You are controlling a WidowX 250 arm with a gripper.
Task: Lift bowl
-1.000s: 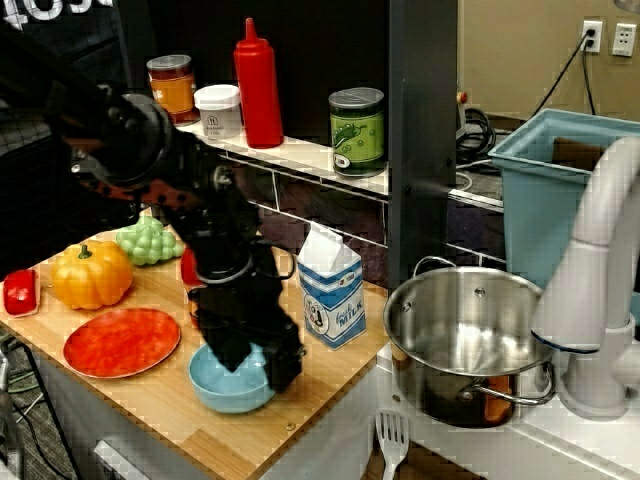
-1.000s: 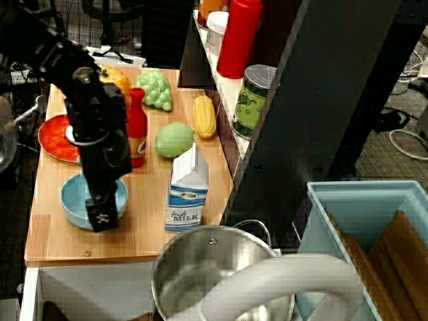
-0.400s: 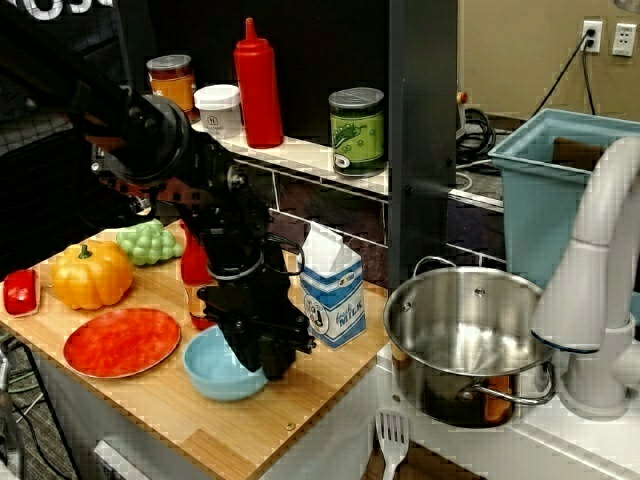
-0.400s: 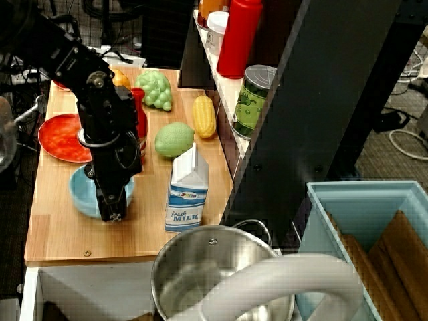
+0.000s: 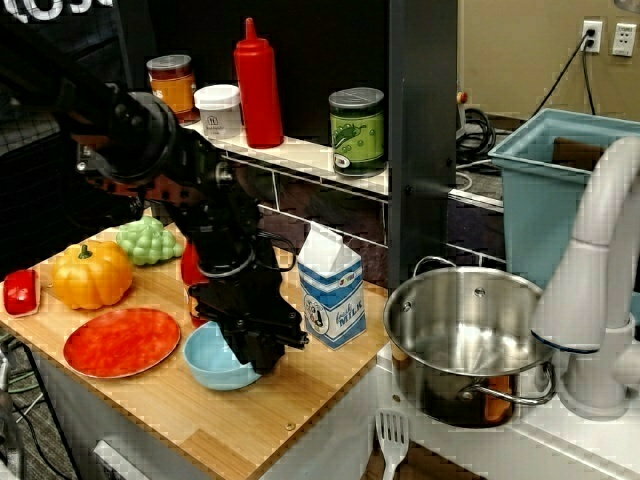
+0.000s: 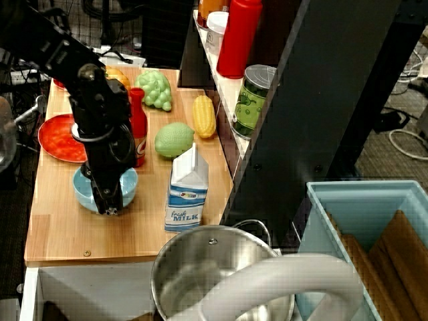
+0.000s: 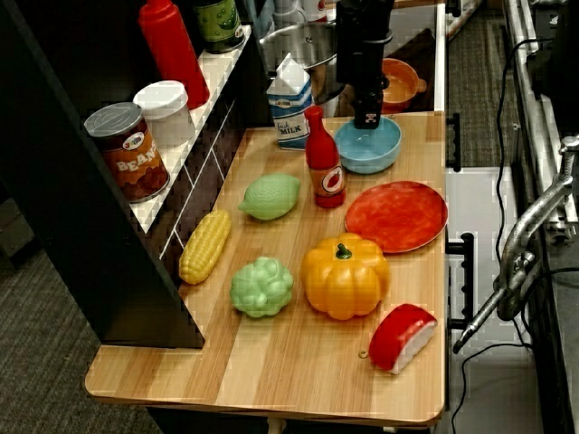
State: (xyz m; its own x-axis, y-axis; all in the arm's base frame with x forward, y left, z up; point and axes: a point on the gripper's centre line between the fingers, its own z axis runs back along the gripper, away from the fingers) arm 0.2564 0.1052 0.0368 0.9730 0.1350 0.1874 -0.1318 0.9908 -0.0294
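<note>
The light-blue bowl is near the front of the wooden board, between the red plate and the milk carton. My black gripper comes down onto the bowl's rim on the carton side and is shut on it, with one finger inside the bowl. The arm covers the right part of the bowl in the front view. The bowl's base touches the board.
A milk carton stands just right of the gripper. A red sauce bottle and a red-orange plate flank the bowl. A steel pot sits past the board's edge. Pumpkin, grapes, corn and a shelf with cans lie behind.
The gripper has closed on the bowl's rim. Gripper and bowl have shifted together away from the board's front edge, toward the plate and sauce bottle.
</note>
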